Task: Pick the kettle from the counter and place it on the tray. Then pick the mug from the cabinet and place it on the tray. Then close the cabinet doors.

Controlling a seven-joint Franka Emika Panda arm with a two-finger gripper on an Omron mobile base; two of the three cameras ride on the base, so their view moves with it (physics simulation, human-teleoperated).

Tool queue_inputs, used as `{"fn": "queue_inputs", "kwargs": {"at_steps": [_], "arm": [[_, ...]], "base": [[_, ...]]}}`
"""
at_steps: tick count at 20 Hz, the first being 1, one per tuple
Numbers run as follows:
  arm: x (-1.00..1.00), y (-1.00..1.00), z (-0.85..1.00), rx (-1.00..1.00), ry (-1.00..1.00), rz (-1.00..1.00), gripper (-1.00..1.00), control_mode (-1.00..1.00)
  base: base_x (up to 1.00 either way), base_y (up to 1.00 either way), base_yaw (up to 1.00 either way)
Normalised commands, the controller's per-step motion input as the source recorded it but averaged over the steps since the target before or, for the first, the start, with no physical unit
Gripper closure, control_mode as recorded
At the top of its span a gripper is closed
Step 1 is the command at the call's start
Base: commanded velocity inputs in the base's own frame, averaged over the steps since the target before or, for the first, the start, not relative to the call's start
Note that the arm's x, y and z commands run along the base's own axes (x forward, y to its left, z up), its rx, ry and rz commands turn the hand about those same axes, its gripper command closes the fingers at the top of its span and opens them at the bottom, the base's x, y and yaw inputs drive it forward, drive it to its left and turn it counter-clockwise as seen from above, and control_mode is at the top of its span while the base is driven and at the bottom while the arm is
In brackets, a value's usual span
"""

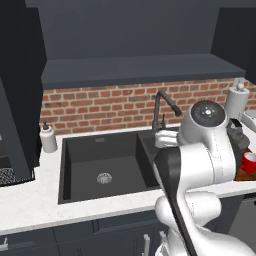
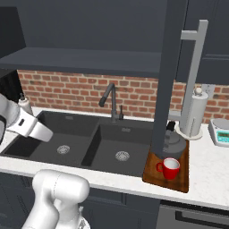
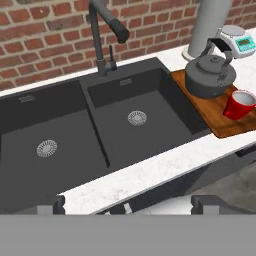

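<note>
The dark grey kettle [image 3: 210,75] and the red mug [image 3: 241,104] both stand on the brown wooden tray [image 3: 212,119], on the white counter [image 3: 150,167] right of the black sink. My gripper [image 3: 130,205] is open and holds nothing. It hangs over the counter's front edge, well left of the tray. The right base view shows the kettle [image 2: 172,143], mug [image 2: 169,168] and tray [image 2: 179,181] below an open cabinet door [image 2: 167,76] with a silver bar handle [image 2: 193,67]. The cabinet [image 1: 140,35] stands open above the sink, its shelf [image 1: 140,70] bare.
A black faucet [image 2: 112,100] rises behind the double sink [image 2: 89,143]. A white paper-towel roll [image 2: 194,114] and a kitchen scale [image 2: 220,132] sit right of the tray. A soap dispenser [image 1: 48,137] stands left of the sink. Another dark open door [image 1: 20,90] hangs at far left.
</note>
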Motion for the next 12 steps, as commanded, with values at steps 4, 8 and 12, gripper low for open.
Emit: {"fn": "queue_inputs", "kwargs": {"at_steps": [4, 8, 12], "arm": [[-0.33, 0.49, 0.29, 0.05, 0.01, -0.10, -1.00, -1.00], [-0.26, 0.48, 0.31, 0.17, 0.17, -0.13, -1.00, -1.00], [-0.12, 0.43, 0.30, 0.17, 0.04, -0.04, -1.00, -1.00]], "base": [[0.00, 0.00, 0.00], [0.00, 0.00, 0.00], [0.00, 0.00, 0.00]]}}
